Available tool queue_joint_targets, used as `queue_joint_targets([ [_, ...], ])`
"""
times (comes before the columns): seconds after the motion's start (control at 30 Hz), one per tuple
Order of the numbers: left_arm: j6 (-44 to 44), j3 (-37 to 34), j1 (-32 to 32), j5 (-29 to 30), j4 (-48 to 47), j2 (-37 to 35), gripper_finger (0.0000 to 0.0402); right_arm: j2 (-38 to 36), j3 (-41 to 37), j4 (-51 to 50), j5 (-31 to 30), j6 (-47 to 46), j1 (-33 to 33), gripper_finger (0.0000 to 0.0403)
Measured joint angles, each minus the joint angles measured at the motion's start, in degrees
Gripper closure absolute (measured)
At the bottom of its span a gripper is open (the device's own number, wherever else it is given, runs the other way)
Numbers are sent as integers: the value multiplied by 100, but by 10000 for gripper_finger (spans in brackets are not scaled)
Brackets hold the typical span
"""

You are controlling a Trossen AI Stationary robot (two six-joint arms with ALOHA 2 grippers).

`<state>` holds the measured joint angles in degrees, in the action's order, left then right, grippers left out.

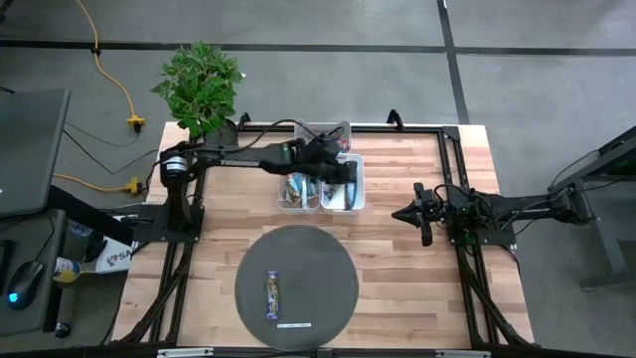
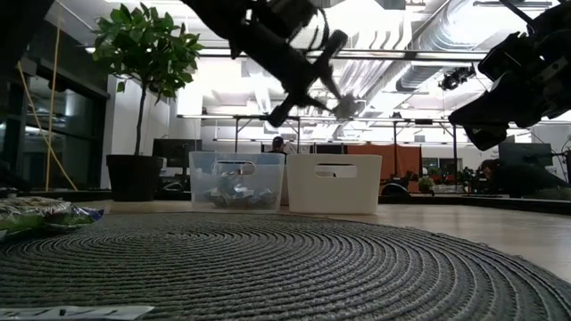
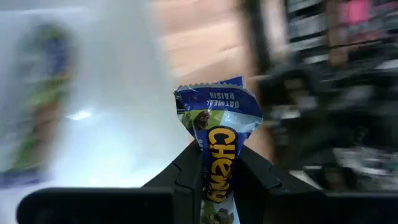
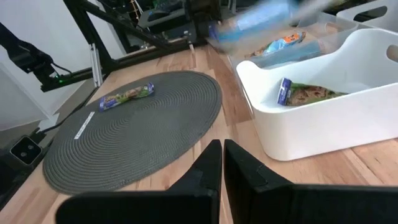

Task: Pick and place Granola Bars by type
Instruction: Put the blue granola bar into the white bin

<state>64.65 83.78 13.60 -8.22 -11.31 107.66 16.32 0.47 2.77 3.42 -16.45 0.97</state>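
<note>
My left gripper is shut on a blue-wrapped granola bar and hangs above the two bins. The clear bin holds several bars. One blue and green bar lies in the white bin. Another bar lies flat on the round grey mat. My right gripper is shut and waits over the table's right part, touching nothing. My left gripper pinches the blue bar between its two fingers, which lie across the wrapper's printed middle. The crimped end and the part below it stick out past the fingertips. The bar is lifted clear, above the bins.
A thin white label strip lies on the mat's near edge. A potted plant stands at the table's far left corner. Bare wood lies between the mat and my right arm.
</note>
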Motion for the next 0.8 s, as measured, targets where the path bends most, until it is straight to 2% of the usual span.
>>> queue_joint_targets([
  [0.2,-534,641,188,223,-1269,297,340,20,1,-22,2,0,0,403],
  [0.33,-783,1093,186,414,-1774,509,340,18,2,-15,2,0,0,402],
  [0.57,-878,1468,180,571,-2359,890,340,15,0,-32,1,1,0,402],
  [0.8,-871,1490,178,583,-2368,1002,340,18,0,-38,0,0,0,402],
])
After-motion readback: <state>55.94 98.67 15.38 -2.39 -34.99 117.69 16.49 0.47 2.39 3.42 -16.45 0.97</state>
